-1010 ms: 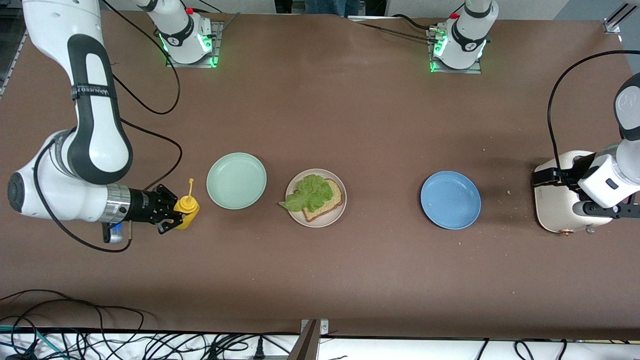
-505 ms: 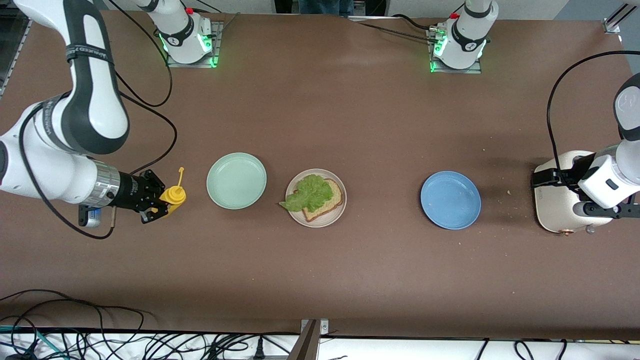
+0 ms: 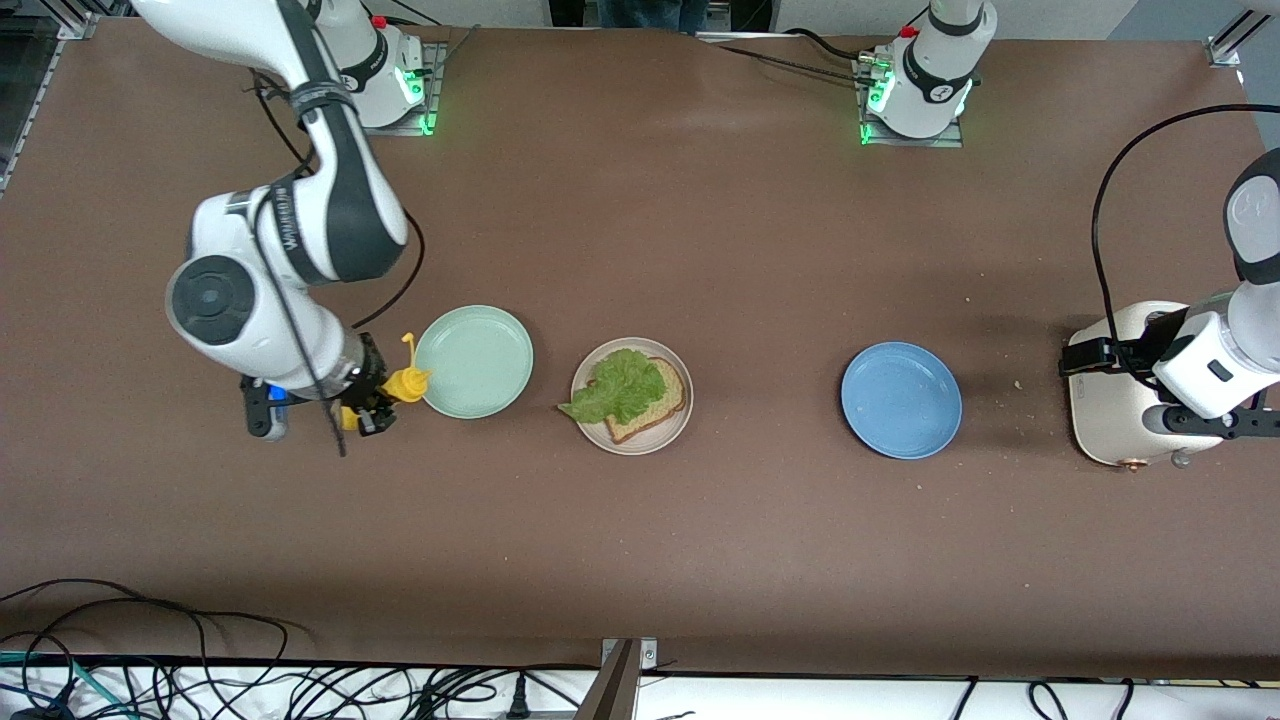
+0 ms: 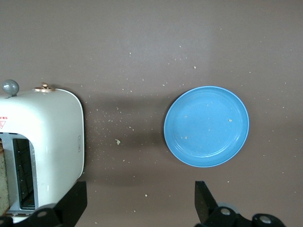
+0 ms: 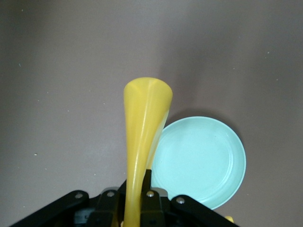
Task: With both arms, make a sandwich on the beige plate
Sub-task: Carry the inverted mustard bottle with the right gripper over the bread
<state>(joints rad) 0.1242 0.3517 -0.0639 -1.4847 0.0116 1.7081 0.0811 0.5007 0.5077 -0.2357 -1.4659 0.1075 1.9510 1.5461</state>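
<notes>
Right gripper [image 3: 372, 405]: left-centre of the front view, closed tight on a yellow plastic squeeze bottle [image 3: 403, 381], held in the air over the table just beside the mint-green plate's edge; in the right wrist view the bottle [image 5: 142, 142] runs up from between the fingers.
Mint-green round plate [image 3: 473, 361]: bare, left of centre in the front view, toward the right arm's end.
Beige round plate [image 3: 631, 436]: centre of the front view, just beside the mint-green plate, not touching it.
Sandwich so far: one tan bread slice [image 3: 660, 408] on the beige plate, a ruffled green lettuce leaf [image 3: 612, 391] on top, its tip hanging over the rim.
Blue round plate [image 3: 901, 400]: right of centre, bare but for crumbs.
Left gripper [image 4: 142, 208]: right edge of the front view, fingers spread wide, holding nothing, waiting over the cream toaster [image 3: 1105, 415].
</notes>
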